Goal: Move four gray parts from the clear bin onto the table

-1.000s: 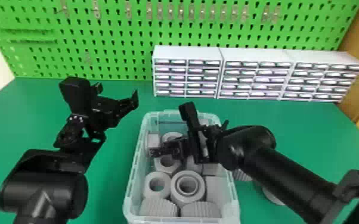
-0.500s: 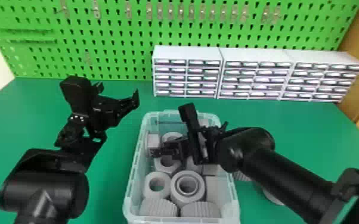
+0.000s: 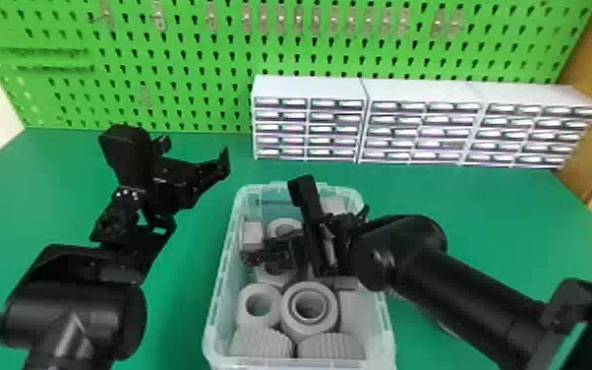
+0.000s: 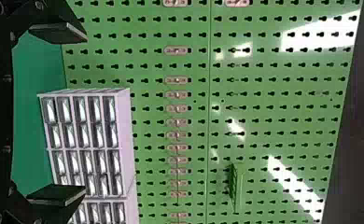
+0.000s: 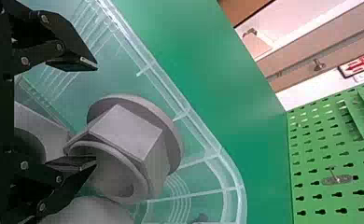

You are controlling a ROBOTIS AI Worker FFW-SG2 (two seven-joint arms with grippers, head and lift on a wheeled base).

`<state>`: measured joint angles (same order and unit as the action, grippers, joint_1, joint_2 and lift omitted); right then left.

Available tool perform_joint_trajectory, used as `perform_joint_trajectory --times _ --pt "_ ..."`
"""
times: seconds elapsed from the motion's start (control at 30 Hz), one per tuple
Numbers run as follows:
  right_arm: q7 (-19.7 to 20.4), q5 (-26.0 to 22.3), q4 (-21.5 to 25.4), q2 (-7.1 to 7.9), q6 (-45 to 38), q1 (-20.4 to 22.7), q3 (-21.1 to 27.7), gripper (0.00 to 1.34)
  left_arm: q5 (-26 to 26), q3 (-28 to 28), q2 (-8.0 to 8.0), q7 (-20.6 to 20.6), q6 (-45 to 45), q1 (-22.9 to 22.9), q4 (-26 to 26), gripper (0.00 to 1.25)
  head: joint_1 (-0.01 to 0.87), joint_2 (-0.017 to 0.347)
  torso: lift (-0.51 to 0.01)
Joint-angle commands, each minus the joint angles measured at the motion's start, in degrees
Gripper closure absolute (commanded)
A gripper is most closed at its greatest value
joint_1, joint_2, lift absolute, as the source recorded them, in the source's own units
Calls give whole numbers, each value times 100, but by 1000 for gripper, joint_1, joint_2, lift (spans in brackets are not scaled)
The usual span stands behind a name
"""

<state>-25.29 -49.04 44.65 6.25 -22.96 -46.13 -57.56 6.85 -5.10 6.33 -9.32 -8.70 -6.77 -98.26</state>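
While your right gripper (image 3: 309,233) is hovering partly open by a gray part (image 5: 129,133) in the clear bin (image 3: 377,344), your left gripper (image 3: 194,151) (also empty) is gaping wide.

This looks like a workshop, or perhaps a workshop-style lab: a green pegboard (image 3: 201,63) (metal clips (image 3: 316,19) hang on it) rises behind the far edge of the bench (image 3: 462,211), and small-drawer cabinets (image 3: 423,89) line that edge toward the far right corner.
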Motion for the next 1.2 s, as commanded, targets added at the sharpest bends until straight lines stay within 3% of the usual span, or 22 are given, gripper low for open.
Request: perform_joint_trajectory --times 0.0,1.07,1.17 --pt "16 -1 0 -1 46 -1 -1 536 0 0 0 0 0 0 0 142 686 26 -50" --pt "262 -150 0 -27 467 -45 -326 555 0 -26 0 -9 0 -9 0 142 686 26 -50" --pt "262 -141 0 -27 467 -45 -335 605 0 -26 0 -9 0 -9 0 142 686 26 -50"
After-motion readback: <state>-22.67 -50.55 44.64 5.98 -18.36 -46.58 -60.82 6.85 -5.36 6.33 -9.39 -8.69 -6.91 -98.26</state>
